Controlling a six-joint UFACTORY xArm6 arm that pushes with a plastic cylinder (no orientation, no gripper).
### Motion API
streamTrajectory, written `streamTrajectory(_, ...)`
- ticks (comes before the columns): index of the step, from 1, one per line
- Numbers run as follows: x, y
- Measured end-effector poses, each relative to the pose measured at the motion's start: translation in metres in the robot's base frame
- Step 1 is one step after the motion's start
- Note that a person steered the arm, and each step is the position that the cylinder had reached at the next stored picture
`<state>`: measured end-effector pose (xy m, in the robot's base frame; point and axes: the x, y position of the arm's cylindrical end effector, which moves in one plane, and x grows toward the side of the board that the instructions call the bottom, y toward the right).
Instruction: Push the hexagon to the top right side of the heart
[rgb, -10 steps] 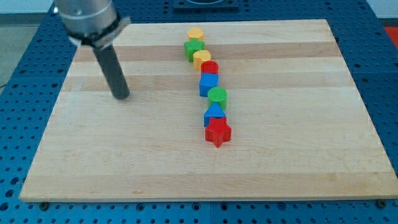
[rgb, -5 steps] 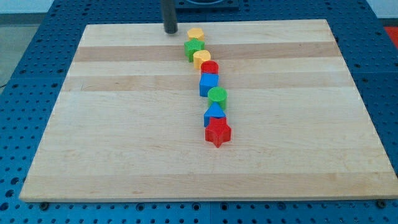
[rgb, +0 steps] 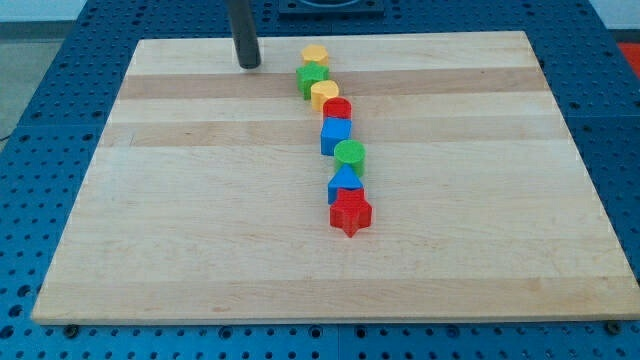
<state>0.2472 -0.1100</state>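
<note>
The yellow hexagon sits at the top of a line of blocks running down the board's middle. Below it come a green star, the yellow heart, a red cylinder, a blue cube, a green cylinder, a blue triangle and a red star. Neighbouring blocks touch or nearly touch. The hexagon lies up and slightly left of the heart, with the green star between them. My tip rests on the board left of the hexagon, well apart from it.
The wooden board lies on a blue perforated table. The board's top edge runs just above my tip and the hexagon.
My tip swept from the board's left middle up to the top edge near the hexagon, then shifted a little left and down. No block has moved.
</note>
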Motion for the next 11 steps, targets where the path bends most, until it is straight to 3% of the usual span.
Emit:
streamTrajectory(4, -0.002, 0.092)
streamTrajectory(7, -0.038, 0.125)
streamTrajectory(11, -0.004, 0.131)
